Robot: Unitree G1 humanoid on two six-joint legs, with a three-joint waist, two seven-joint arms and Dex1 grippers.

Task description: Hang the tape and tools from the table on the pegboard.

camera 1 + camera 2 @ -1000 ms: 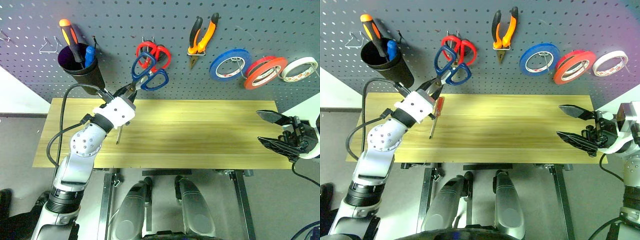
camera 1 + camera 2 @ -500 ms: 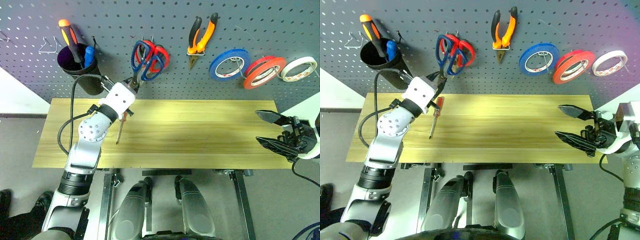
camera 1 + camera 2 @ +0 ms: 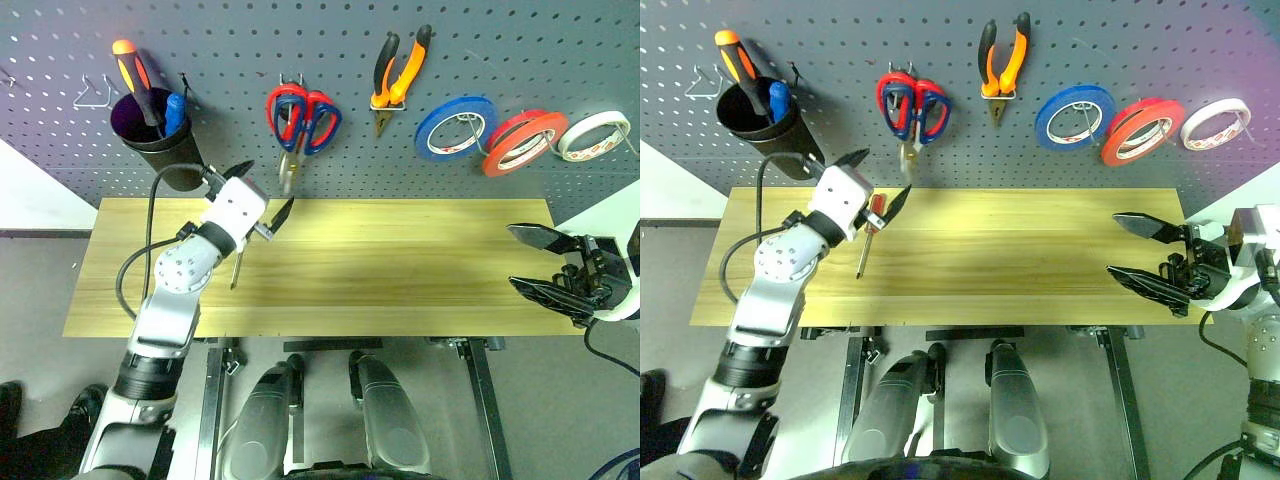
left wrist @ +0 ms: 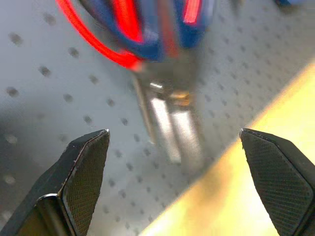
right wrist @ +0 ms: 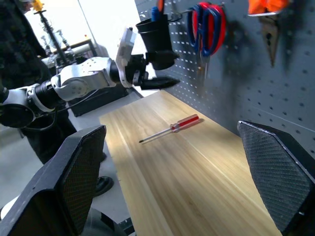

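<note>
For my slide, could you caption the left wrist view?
Open left gripper facing blue-handled scissors hung on the pegboard.

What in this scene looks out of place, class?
The red-handled screwdriver lies alone on the table, while the pliers, scissors and tape hang on the pegboard.

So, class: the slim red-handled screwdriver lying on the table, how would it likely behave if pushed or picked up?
The screwdriver looks rigid, with a thin metal shaft, so it probably won't flex. Its rounded handle suggests it may roll on the smooth table if nudged sideways. It lies flat and is slim, so it is probably light, but an open pincer could find it hard to grasp.
</note>
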